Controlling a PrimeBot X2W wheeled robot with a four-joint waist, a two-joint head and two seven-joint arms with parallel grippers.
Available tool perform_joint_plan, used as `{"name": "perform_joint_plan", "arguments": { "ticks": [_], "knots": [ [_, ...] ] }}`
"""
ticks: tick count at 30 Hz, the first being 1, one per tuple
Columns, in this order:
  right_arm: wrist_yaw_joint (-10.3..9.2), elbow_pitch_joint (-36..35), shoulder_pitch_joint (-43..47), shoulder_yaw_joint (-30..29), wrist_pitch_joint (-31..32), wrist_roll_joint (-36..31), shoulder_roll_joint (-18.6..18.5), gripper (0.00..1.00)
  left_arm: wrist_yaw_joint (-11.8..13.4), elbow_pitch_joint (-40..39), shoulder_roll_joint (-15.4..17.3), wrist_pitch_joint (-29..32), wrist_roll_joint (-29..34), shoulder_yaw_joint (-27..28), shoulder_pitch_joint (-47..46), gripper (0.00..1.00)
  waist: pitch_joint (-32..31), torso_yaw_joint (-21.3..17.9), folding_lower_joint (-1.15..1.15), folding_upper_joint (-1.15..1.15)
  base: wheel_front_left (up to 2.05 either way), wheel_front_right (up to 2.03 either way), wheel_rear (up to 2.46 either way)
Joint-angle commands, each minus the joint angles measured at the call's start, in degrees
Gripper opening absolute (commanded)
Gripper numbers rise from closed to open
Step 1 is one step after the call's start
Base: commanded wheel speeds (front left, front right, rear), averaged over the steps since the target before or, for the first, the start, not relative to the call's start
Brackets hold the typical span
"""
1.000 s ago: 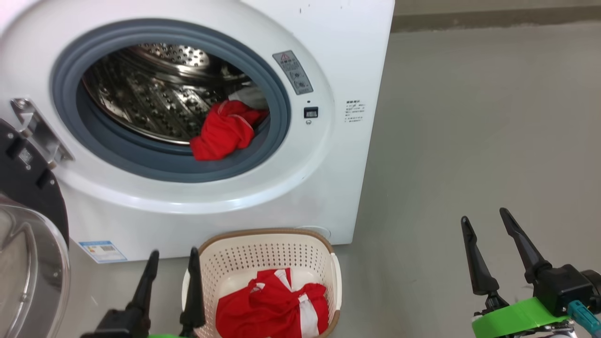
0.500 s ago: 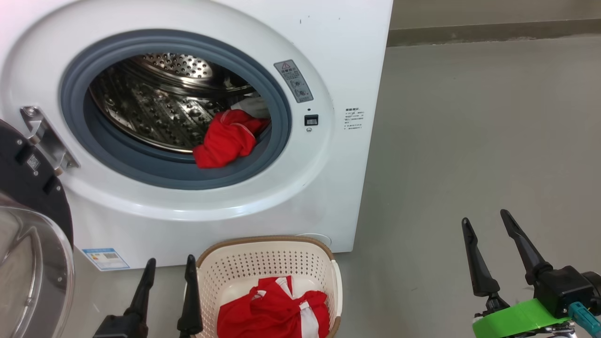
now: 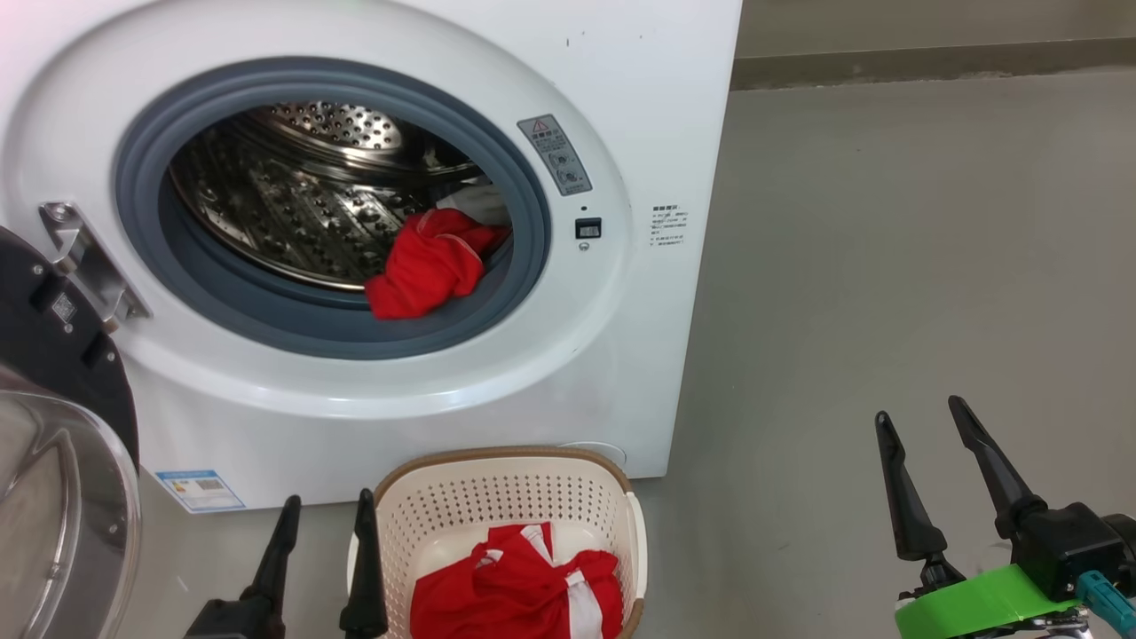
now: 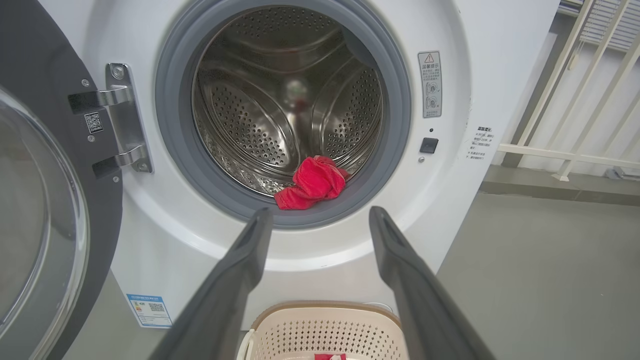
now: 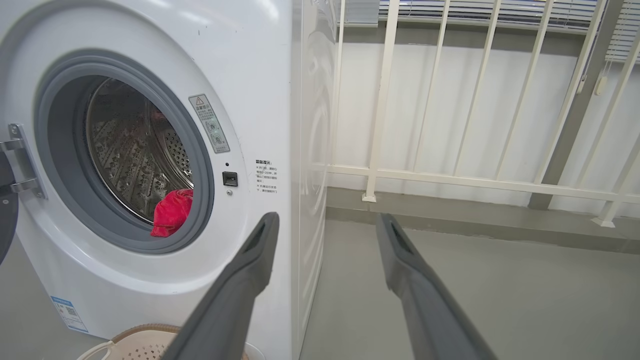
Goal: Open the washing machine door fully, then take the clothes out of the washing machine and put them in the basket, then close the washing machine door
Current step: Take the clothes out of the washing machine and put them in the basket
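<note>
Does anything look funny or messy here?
One red garment droops from the drum onto the grey gasket. More red clothes sit in the basket. Nothing looks spilled or broken.

Washing machine door (image 3: pixel 62 461) is hanging swung wide at nine o'clock, leaving the drum opening (image 3: pixel 293 204) clear at eleven, where a red garment (image 3: pixel 430 262) is slumping over its lower right lip. The basket (image 3: pixel 497 454) is crowding the front of the washing machine (image 3: pixel 639 133) at six; bare floor (image 3: pixel 887 266) is lying open toward two.
</note>
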Motion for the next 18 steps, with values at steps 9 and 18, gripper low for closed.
{"name": "perform_joint_plan", "arguments": {
  "ticks": [9,18],
  "knots": [
    [0.26,-1.41,-0.32,0.84,-0.36,-0.10,-0.48,1.00,0.75,-0.67,0.45,-0.52,-0.92,1.36,-1.61,1.00,0.49,0.46,0.00,0.00,0.00,0.00,0.00],
    [0.26,-2.18,-1.68,1.26,-0.36,0.07,-0.48,1.00,0.52,0.02,0.81,-0.53,-1.01,1.26,-6.15,1.00,3.75,0.96,0.00,0.00,0.00,0.00,0.00]
  ]
}}
